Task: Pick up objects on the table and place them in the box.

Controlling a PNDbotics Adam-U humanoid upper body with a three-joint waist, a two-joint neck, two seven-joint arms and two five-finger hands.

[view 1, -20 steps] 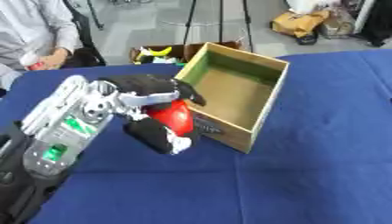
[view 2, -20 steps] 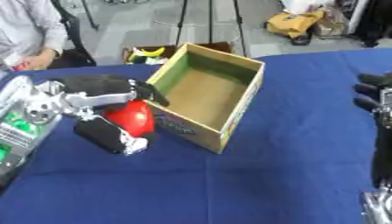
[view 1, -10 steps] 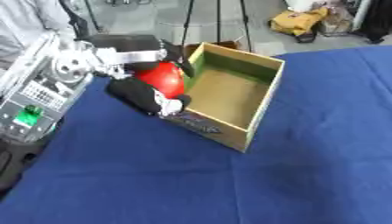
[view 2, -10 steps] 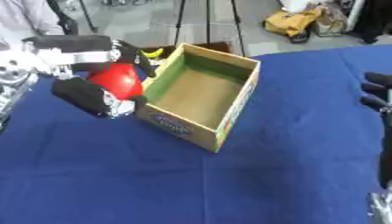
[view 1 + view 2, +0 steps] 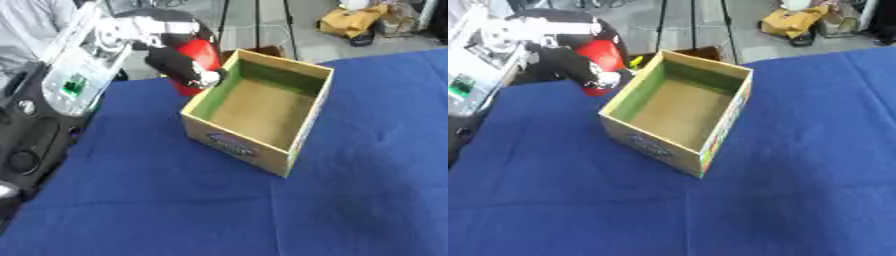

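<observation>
Left eye view: left hand (image 5: 179, 64) curls around a red object (image 5: 199, 57) (shape unclear), held just left of the box (image 5: 262, 110), whose open cavity lies rightward; right hand unseen.

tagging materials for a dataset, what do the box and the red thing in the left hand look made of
Box: looks like cardboard, matte brown inside, thin flat walls, printed outer faces. Red object in the left hand: smooth, slightly glossy, probably plastic; mostly hidden by the fingers, so uncertain.
</observation>
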